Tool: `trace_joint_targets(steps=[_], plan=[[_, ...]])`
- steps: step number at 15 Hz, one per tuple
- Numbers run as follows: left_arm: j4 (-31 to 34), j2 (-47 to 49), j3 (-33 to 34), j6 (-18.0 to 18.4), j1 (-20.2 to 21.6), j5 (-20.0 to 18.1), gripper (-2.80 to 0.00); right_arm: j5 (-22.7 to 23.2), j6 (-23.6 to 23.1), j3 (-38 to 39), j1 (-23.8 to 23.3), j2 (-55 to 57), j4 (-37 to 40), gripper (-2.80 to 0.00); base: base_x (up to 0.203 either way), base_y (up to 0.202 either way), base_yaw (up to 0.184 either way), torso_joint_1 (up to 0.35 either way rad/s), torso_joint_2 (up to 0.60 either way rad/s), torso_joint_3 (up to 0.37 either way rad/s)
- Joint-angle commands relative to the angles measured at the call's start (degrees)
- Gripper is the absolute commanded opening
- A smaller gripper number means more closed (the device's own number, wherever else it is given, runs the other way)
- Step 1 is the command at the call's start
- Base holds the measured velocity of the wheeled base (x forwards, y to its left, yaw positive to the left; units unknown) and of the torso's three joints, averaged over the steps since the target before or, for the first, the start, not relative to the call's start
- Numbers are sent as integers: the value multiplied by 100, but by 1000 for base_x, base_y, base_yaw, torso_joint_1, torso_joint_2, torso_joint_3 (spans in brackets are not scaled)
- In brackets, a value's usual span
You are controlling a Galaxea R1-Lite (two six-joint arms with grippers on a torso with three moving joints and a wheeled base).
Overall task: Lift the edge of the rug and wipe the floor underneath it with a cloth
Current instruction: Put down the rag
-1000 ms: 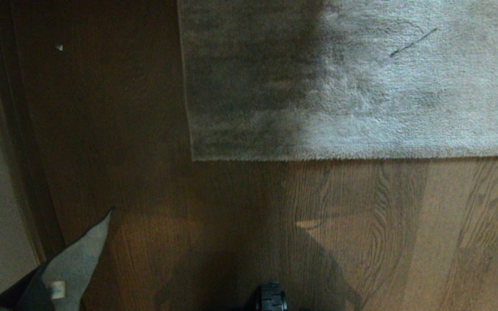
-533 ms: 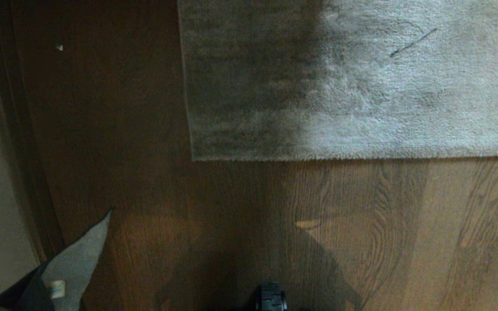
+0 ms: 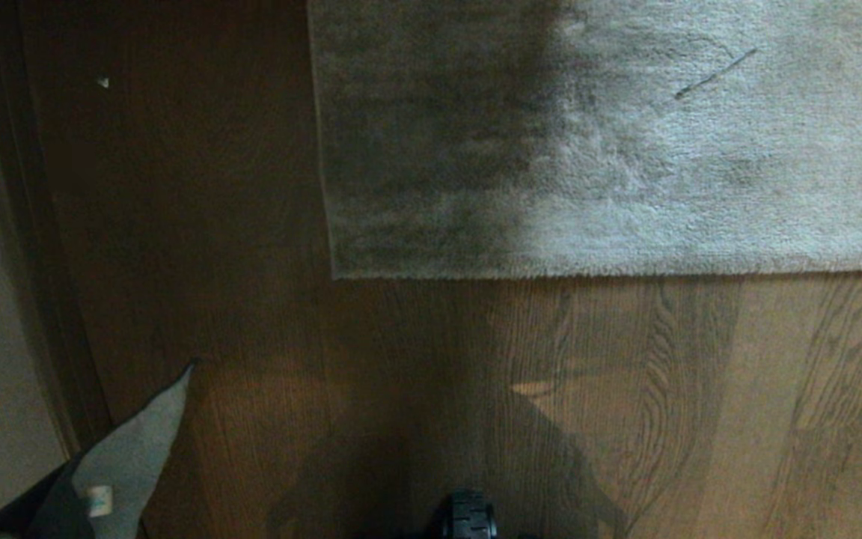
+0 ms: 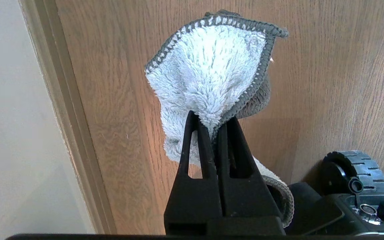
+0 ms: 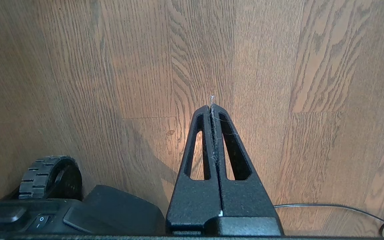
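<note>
The pale grey-beige rug (image 3: 610,142) lies flat ahead, its near rug edge (image 3: 610,274) and square corner (image 3: 335,275) resting on the brown wood floor (image 3: 416,374). A small pale grey cloth (image 4: 208,70) with a darker stitched border stands up from my left gripper (image 4: 212,120), which is shut on it. In the head view the cloth (image 3: 128,457) with its whitish tag shows at the bottom left, well short of the rug. My right gripper (image 5: 211,107) is shut on nothing, over bare floor (image 5: 138,66), with a few fibres at its tips.
A pale wall and dark skirting (image 3: 34,299) run along the left. The robot's base wheel (image 3: 468,516) shows at the bottom middle, also the wheel (image 4: 352,166) and the wheel (image 5: 43,173). A thin cable (image 5: 338,208) lies on the floor by the right gripper.
</note>
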Motion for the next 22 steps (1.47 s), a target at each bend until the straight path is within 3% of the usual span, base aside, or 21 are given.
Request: trace_joint_targets(steps=[1,16,22], plan=[[1,-2,1,3,1,-2,-280,-3,2,0,2,21,-2,-280,0,0,0,0,0,0],[52,37,-136,-221,9,48,-280,-3,2,0,2,21,-2,-280,0,0,0,0,0,0],[58,1415,-934,-226,-89,35,-280,-3,2,0,2,21,-2,-280,0,0,0,0,0,0]])
